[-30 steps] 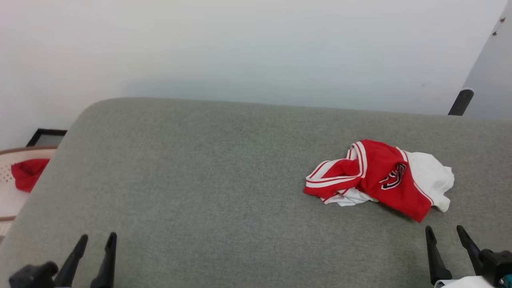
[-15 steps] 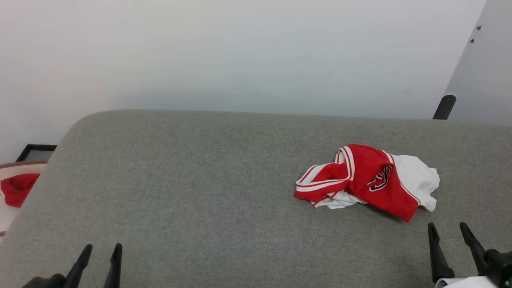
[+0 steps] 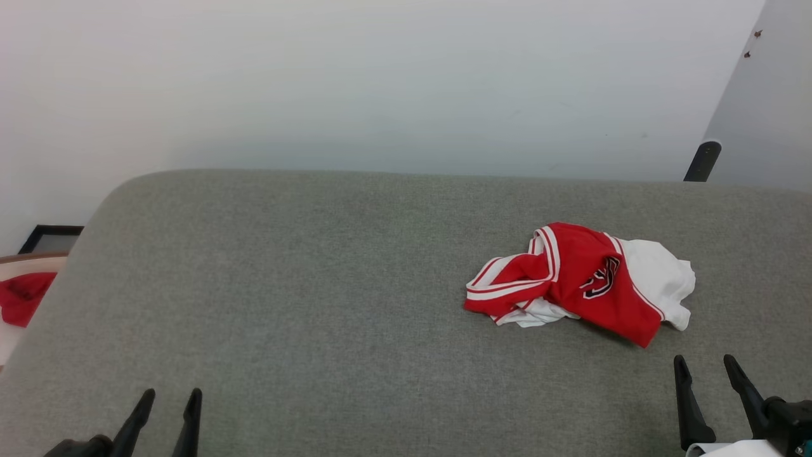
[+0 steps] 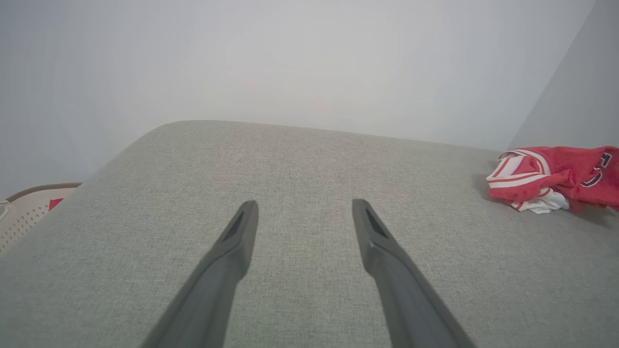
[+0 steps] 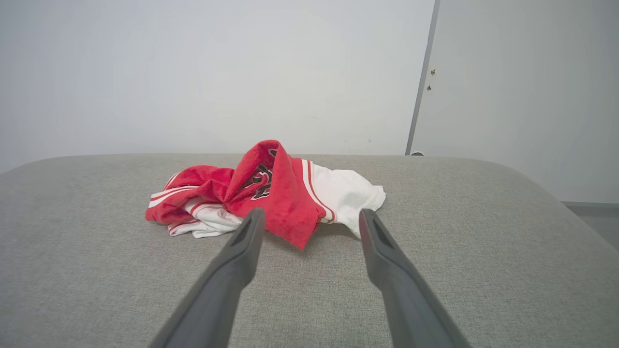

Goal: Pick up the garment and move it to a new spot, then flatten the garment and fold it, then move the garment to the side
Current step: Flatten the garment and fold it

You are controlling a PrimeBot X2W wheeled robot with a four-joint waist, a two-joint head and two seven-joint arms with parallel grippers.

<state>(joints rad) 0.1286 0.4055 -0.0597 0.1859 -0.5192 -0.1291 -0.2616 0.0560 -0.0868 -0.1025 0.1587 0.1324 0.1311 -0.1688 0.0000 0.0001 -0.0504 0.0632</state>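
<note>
Your right claw (image 3: pixel 703 362), its two long dark fingers spread wide apart and holding nothing, hovers low over the cushion just short of the crumpled red jersey shirt (image 3: pixel 571 279) with white short sleeves, striped trim and black block lettering. Your left claw (image 3: pixel 172 393) is likewise spread and empty, over bare cushion well apart from the shirt.

You'll find the shirt bunched in a heap on the right half of the grey woven upholstered cushion (image 3: pixel 285 285), a white sleeve spilling out on its right and a red point of cloth reaching toward your right claw.

By the look of it, you are at the first step: the pick-up has not yet begun. The next move likely calls for easing the left claw over to the shirt's striped left end, then closing on a thick fold so the heap lifts in one piece. The open middle of the cushion looks a sensible new spot.

Don't confuse it with the small plain red cloth (image 3: pixel 22 297) in the beige perforated basket (image 4: pixel 29 210) at the far left.
</note>
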